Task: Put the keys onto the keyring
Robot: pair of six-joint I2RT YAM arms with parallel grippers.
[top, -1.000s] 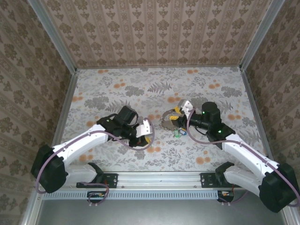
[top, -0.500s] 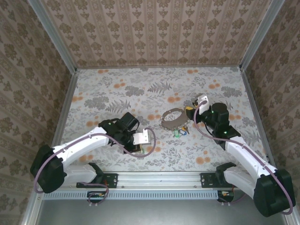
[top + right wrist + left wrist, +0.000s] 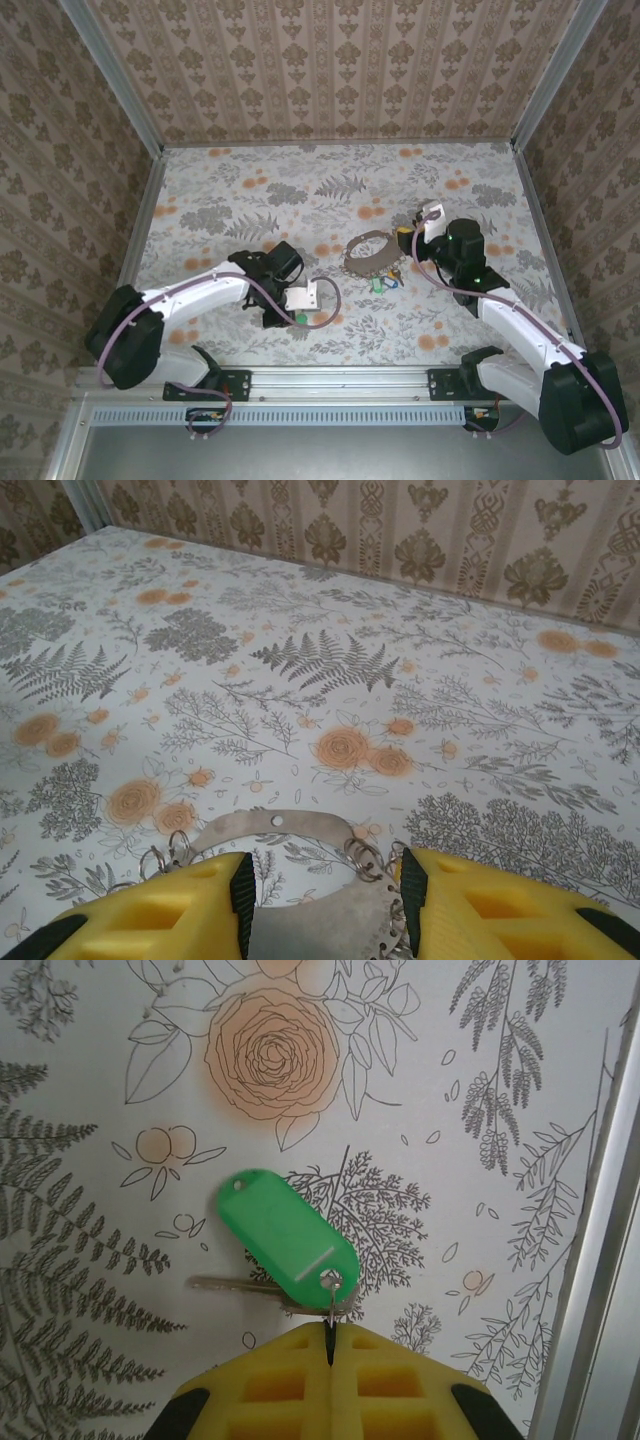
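Keyring [image 3: 366,256] — a thin brownish hoop — lies flat on the flower-patterned table [image 3: 250,180], right of centre. Loose keys [image 3: 385,281] sit just beside its near edge; one has a green head, and another has a blue one.

Right gripper [image 3: 408,232] is just to the right of the hoop and points toward it. In the right wrist view its yellow fingers [image 3: 170,905] stand apart, with the hoop's grey band [image 3: 285,825] and small wire loops [image 3: 365,860] showing in the gap between them. Whether the fingers touch the hoop cannot be told.

Left gripper [image 3: 303,300] is well apart from the hoop, low over the near-left part of the table. In the left wrist view the yellow pads are pressed together, pinching the small wire ring [image 3: 332,1282] of a green key [image 3: 285,1235]. Its green plastic head lies flat on the table, angled away to the left — metal blade [image 3: 225,1283] sticking out from beneath it.
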